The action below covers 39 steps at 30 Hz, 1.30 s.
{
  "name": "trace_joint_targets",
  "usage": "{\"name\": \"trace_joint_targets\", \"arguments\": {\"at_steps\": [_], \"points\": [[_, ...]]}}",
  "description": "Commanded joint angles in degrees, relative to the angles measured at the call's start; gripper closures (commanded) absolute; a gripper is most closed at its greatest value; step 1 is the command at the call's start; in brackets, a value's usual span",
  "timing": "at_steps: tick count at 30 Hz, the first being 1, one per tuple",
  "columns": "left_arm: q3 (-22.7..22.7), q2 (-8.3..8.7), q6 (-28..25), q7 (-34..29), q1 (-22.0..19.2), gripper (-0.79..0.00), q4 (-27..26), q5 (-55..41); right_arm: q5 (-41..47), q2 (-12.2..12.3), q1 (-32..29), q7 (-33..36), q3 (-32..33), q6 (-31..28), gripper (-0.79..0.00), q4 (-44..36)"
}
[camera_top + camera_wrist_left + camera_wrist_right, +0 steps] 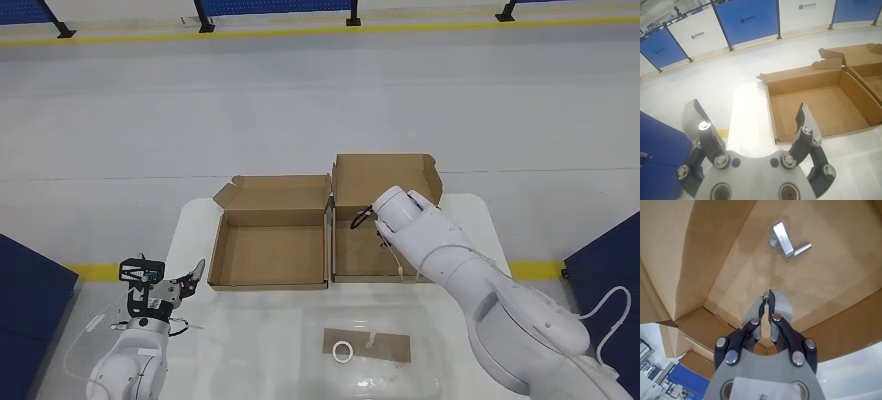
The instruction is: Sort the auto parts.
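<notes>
- Our right pincer [767,302] hangs inside the right-hand box [677,256], nipped almost closed on a small screw [766,298] at its very tips.
- On the box floor beyond lies a metal bracket [785,244], apart from the screw.
- We judge the screw light, rigid and slick; gripped across its shank, it could roll or pop free.
- Our left pincer [748,106] hovers wide open and empty beside the left box [819,106].
- A white ring [344,351] sits on a cardboard strip [390,347] on the surface [250,330].
</notes>
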Motion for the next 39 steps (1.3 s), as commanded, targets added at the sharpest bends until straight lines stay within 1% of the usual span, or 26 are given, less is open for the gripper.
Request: {"name": "trace_joint_targets", "arguments": {"at_steps": [1, 7, 18, 29, 39], "points": [[0.0, 0.00, 0.0, 0.0, 0.0, -0.785, 0.0, 0.0, 0.6, -0.2, 0.4, -0.2, -0.3, 0.0, 0.000, 0.9], [0.0, 0.00, 0.0, 0.0, 0.0, -0.785, 0.0, 0.0, 2.4, -1.3, 1.5, 0.3, -2.1, 0.0, 0.000, 4.0], [0.0, 0.00, 0.0, 0.0, 0.0, -0.785, 0.0, 0.0, 4.6, -3.8, 3.1, 3.3, -6.0, 0.0, 0.000, 10.1], [0.0, 0.00, 0.0, 0.0, 0.0, -0.785, 0.0, 0.0, 4.6, -6.5, 4.0, 5.8, -8.4, 0.0, 0.000, 15.7], [0.0, 0.00, 0.0, 0.0, 0.0, -0.785, 0.0, 0.0, 3.5, -8.8, 4.4, 7.6, -9.1, 0.0, 0.000, 19.7]]}}
